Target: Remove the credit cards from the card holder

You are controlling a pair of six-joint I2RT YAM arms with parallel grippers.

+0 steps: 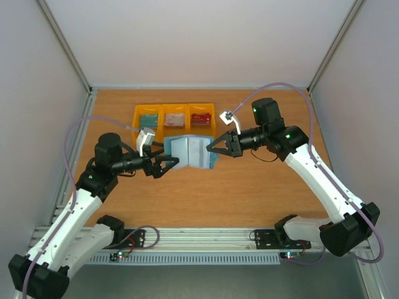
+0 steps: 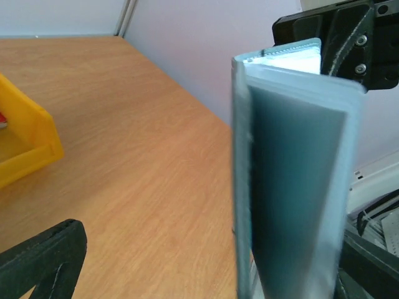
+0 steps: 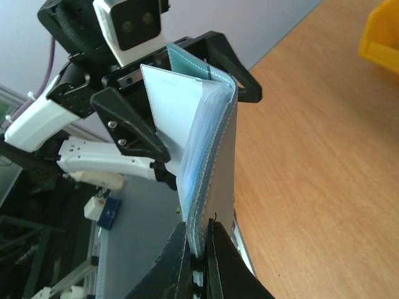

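Note:
The teal-blue card holder [image 1: 190, 152] is held open and upright above the table's middle. My right gripper [image 3: 201, 233] is shut on the edges of its clear sleeves and cover [image 3: 215, 156]; in the top view it is at the holder's right edge [image 1: 214, 149]. My left gripper [image 1: 168, 164] is open at the holder's left edge. In the left wrist view the holder [image 2: 293, 174] stands between its spread fingers [image 2: 43, 261], close to the right one. A teal card [image 1: 148, 119], a whitish card [image 1: 174, 119] and a red card [image 1: 201, 118] lie in the yellow bins.
Three yellow bins [image 1: 174, 107] stand in a row at the back, just behind the holder. One bin corner shows in the left wrist view [image 2: 25, 149]. Bare wooden table [image 1: 206, 199] lies in front. Grey walls enclose the sides and back.

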